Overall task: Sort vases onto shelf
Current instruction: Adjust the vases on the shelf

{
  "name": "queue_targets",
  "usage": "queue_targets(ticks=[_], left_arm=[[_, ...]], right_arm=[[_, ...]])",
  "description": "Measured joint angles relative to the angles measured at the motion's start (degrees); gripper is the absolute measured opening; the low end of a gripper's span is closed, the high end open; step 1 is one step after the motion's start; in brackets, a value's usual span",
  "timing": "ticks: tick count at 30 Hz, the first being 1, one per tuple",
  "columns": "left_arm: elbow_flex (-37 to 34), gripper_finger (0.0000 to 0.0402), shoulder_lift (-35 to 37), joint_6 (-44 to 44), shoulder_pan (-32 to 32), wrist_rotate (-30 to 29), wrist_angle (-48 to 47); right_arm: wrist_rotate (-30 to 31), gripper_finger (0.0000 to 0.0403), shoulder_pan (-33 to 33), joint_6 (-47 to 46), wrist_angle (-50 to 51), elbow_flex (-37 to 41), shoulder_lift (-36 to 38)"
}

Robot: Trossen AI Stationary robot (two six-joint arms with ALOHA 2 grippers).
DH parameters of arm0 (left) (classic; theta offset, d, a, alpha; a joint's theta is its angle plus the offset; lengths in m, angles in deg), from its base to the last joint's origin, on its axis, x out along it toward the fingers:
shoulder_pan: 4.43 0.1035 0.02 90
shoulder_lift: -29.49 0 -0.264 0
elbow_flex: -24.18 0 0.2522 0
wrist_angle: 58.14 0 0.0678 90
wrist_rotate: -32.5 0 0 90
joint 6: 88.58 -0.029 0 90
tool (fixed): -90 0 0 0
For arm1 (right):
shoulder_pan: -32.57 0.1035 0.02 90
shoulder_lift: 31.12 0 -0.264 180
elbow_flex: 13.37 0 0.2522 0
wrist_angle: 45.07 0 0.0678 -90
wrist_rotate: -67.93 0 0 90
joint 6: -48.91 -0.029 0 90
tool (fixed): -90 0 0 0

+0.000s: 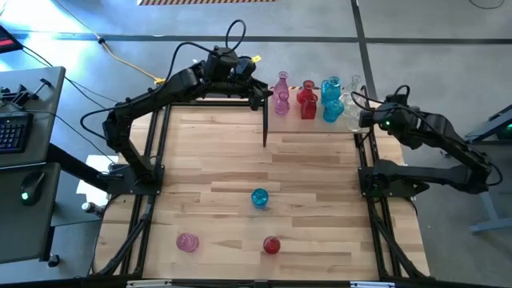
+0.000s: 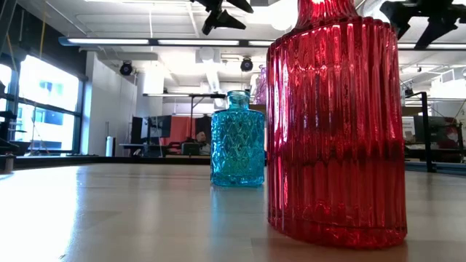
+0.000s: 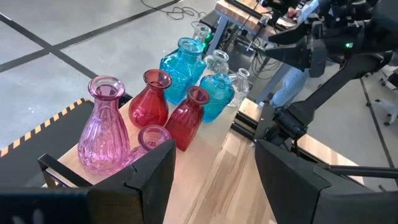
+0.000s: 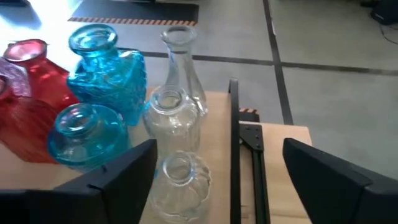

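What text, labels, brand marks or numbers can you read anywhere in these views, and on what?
None readable.
Vases on the shelf: no labels or marks show on the pink vase, the red vase or the blue vase.
Keyboard beside the table: keys too small to read.
Yellow-black floor tape: stripes only, no words.

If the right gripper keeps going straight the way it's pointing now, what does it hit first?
Most likely the nearest clear vase, which sits between the open fingers of the right gripper in its wrist view. Two more clear vases stand behind it in the same line. How far off it is, the pictures don't settle.
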Motion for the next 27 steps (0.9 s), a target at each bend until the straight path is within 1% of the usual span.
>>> queue_targets(ticks=[6,10,16,19,22,25,27], left_arm=[[0.0,0.0211,0.0,0.0,-0.3,0.0,-0.1],[0.0,0.0211,0.0,0.0,-1.0,0.0,-0.3],[0.0,0.0211,0.0,0.0,-1.6,0.0,-0.3],[0.0,0.0211,0.0,0.0,-1.6,0.0,-0.3],[0.0,0.0211,0.0,0.0,-1.6,0.0,-0.3],[0.0,0.0211,0.0,0.0,-1.6,0.0,-0.4],[0.0,0.0211,0.0,0.0,-1.6,0.0,-0.4]], right_arm=[[-1.9,0.0265,-3.1,0.8,0.0,0.0,-0.8],[-5.0,0.0216,-5.1,1.6,-0.2,0.0,-1.4],[-9.2,0.0144,-7.9,3.5,-5.6,0.1,-1.8],[-11.1,0.0120,-9.7,5.2,-10.0,0.1,-1.8],[-14.7,0.0102,-11.8,6.2,-13.4,0.1,-1.8],[-17.8,0.0084,-14.0,7.6,-15.0,0.1,-2.2],[-18.4,0.0070,-15.4,8.1,-15.3,0.1,-3.0]])
